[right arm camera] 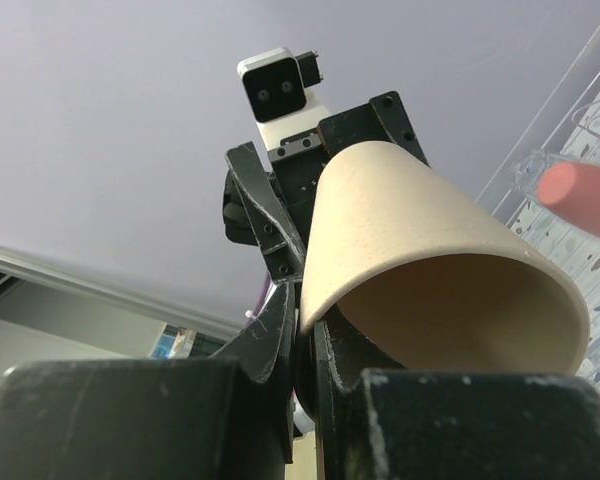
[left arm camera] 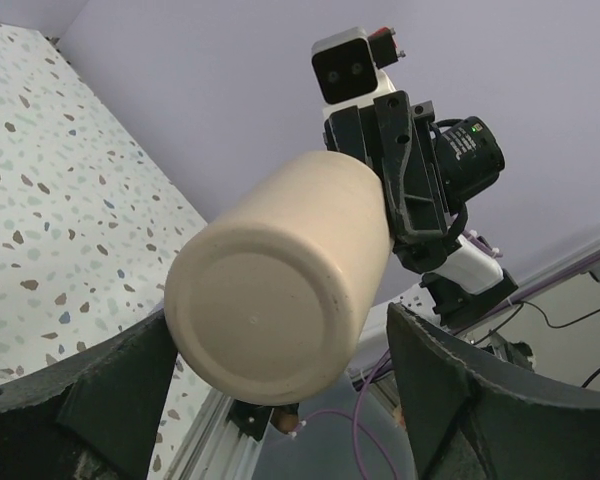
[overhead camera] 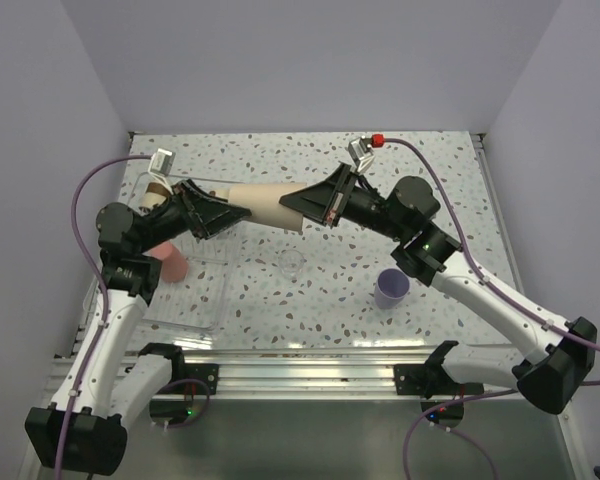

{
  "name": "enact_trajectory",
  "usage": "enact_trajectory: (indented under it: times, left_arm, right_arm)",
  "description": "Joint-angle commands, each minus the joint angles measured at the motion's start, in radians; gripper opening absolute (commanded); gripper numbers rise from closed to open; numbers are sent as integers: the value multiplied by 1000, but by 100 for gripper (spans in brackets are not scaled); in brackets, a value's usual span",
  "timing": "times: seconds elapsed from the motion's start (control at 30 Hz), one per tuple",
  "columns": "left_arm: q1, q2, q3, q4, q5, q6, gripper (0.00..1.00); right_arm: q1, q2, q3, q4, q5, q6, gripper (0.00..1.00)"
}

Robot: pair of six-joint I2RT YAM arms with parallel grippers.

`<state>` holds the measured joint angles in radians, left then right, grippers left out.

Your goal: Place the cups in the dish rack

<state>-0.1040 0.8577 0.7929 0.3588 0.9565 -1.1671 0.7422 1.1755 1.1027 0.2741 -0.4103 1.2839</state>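
Sideways, beige cup [overhead camera: 265, 205] hangs rim-pinched in right end effector [overhead camera: 300, 207].

I am pinching the rim of the tall beige cup [right arm camera: 430, 250] with my right gripper [right arm camera: 302, 318]; the left gripper [right arm camera: 325, 165] is flanking its far end.

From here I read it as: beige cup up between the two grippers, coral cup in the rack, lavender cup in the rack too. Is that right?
Not quite. The lavender cup stands on the table, right of the dish rack and apart from it, as the top external view shows. The rest holds: the beige cup is up between the left gripper and right gripper, and the coral cup is in the rack.
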Motion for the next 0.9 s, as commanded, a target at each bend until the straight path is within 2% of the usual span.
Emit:
enact_trajectory:
  times: [0.0, 0.1, 0.13, 0.2, 0.23, 0.33, 0.37, 0.4, 0.5, 0.6, 0.73, 0.87]
  left_arm:
    - [-16, -2, 34, 68, 22, -11, 84]
    - [-17, -2, 45, 65, 14, -2, 67]
    - [-17, -2, 49, 42, 13, 4, 57]
    - [-19, -3, 72, 10, -1, 38, 47]
    - [-17, -3, 80, -21, -4, 47, 37]
    - [-17, -3, 103, -72, -16, 79, 19]
    - [-17, -5, 106, -75, -18, 83, 19]
    - [-17, -6, 104, -73, -19, 81, 20]
    - [-16, -11, 101, -78, -28, 81, 46]
    - [-17, -16, 100, -77, -33, 81, 54]
    - [-17, -14, 100, -69, -39, 75, 59]
    - [-17, -17, 97, -47, -41, 58, 77]
  right_arm:
    - [6, 13, 0, 85, 18, 9, 0]
    - [6, 27, -4, 91, 8, 14, 0]
    - [6, 30, -7, 93, 7, 15, 0]
    - [8, 29, -17, 88, 7, 14, 0]
    - [8, 29, -18, 86, 7, 14, 0]
    - [6, 32, -21, 70, -1, 5, 0]
    - [8, 32, -24, 68, -7, 3, 0]
    - [6, 35, -26, 66, -10, 2, 0]
    - [8, 35, -32, 73, -15, 5, 0]
    - [6, 36, -29, 70, -16, 3, 0]
    - [6, 38, -20, 57, -22, -3, 0]
    - [8, 44, -12, 45, -31, -14, 0]
